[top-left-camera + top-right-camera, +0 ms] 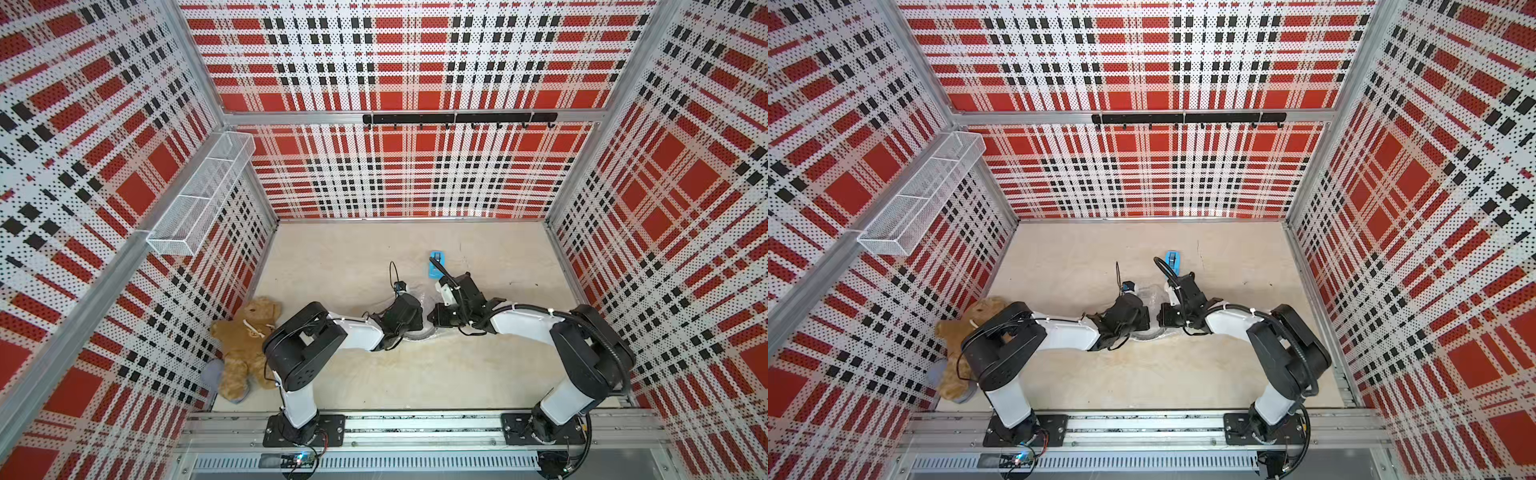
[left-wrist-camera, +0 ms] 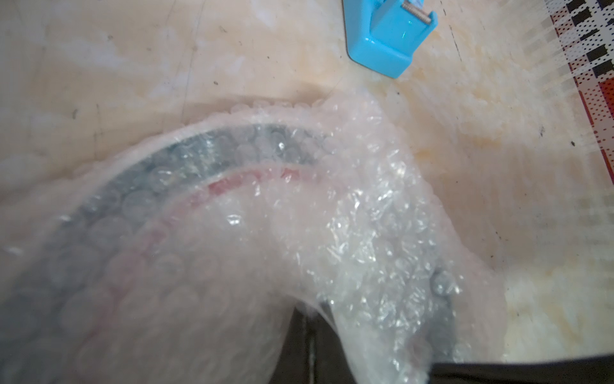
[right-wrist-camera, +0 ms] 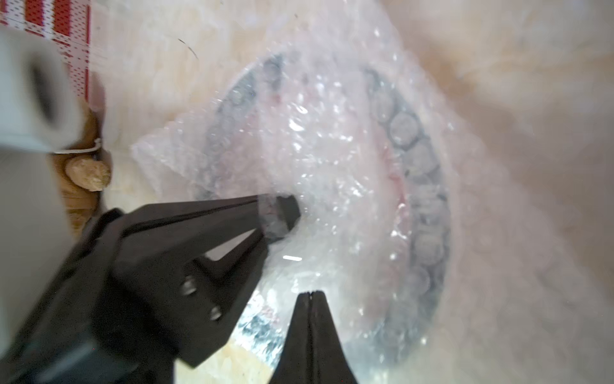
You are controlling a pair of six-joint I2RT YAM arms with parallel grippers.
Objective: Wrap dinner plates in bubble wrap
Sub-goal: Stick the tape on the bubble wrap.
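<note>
Right gripper clenched, nothing evidently held; just ahead, left gripper pinching bubble wrap folded over dinner plate. Folding step, judged late; next: pressing loose fold flat.

The near half of the worktop lies bare, and so does the far strip by the back wall. The middle is crowded: left pincer and right pincer sit close together over the bubble wrap covering the plate, with a blue tape dispenser just behind. A teddy bear blocks the near left side (pressed against the left wall).
</note>
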